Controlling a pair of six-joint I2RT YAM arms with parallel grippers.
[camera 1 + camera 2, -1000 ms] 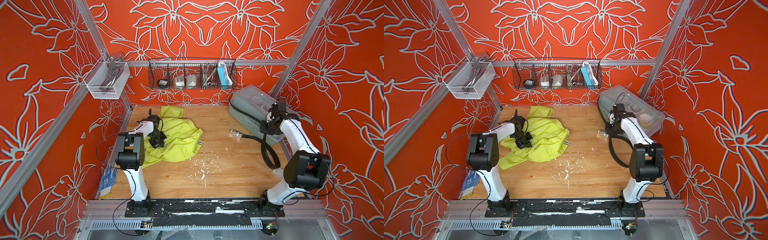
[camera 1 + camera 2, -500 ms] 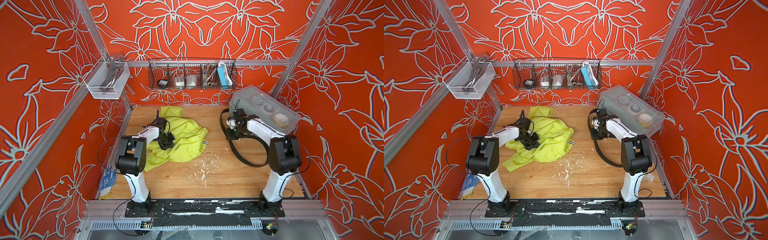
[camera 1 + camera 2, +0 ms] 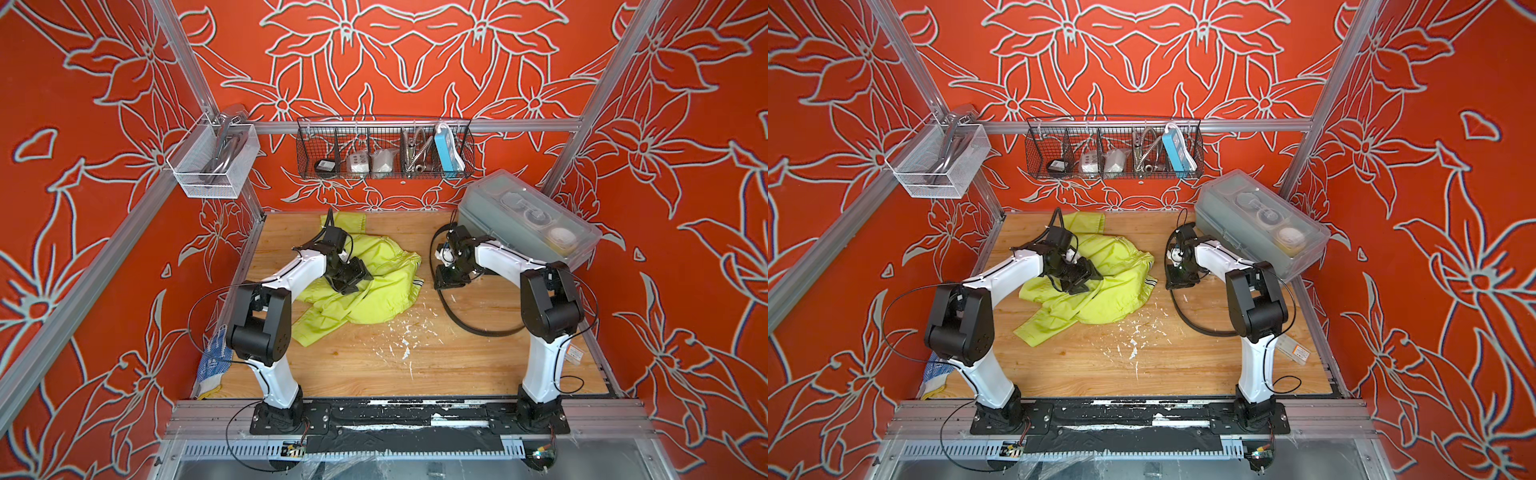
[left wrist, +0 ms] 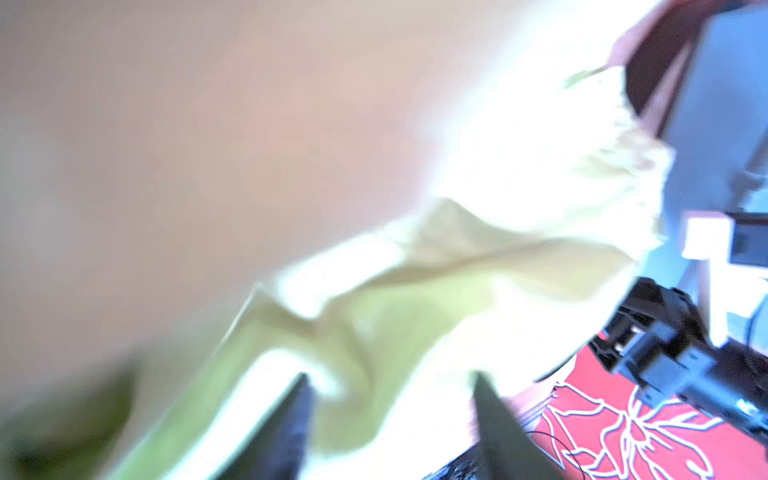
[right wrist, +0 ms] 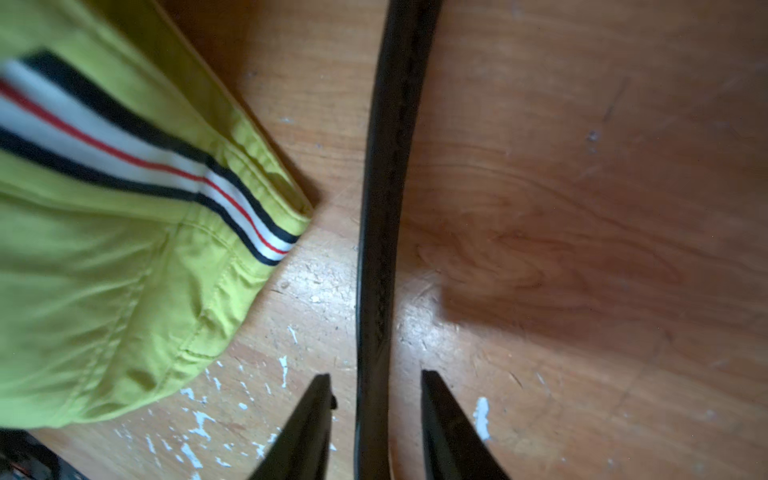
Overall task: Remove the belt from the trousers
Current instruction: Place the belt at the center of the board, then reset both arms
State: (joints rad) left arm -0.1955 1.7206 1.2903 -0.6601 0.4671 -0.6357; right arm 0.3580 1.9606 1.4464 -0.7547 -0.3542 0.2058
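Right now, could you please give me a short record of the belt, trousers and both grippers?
belt: curved on the table, apart from the trousers
trousers: crumpled heap on the table
left gripper: open, over the trousers
right gripper: open, fingers straddling the belt, not pinching
task state: belt appears out of the loops

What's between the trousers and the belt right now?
Only bare wooden table, flecked white, separates the trousers from the belt; they lie apart. The right wrist view shows it best.
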